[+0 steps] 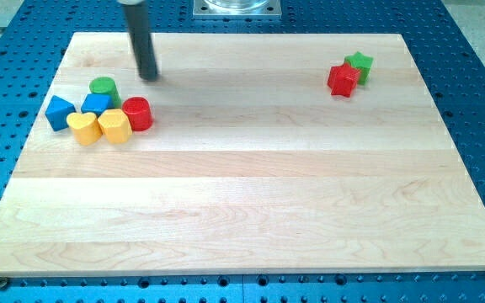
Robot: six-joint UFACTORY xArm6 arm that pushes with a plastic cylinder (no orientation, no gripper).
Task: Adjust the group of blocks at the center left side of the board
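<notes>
A group of blocks sits at the board's upper left: a green cylinder (pixel 103 87), a blue cube (pixel 96 104), a blue triangular block (pixel 58 112), a yellow heart-shaped block (pixel 83 128), a yellow block (pixel 114 125) and a red cylinder (pixel 137 113), all touching or nearly touching. My tip (pixel 149 77) rests on the board above and to the right of the group, a short way to the right of the green cylinder and above the red cylinder, touching none of them.
A red star-like block (pixel 342 80) and a green star-like block (pixel 359 65) touch each other at the upper right of the wooden board (pixel 251 185). A blue perforated table surrounds the board.
</notes>
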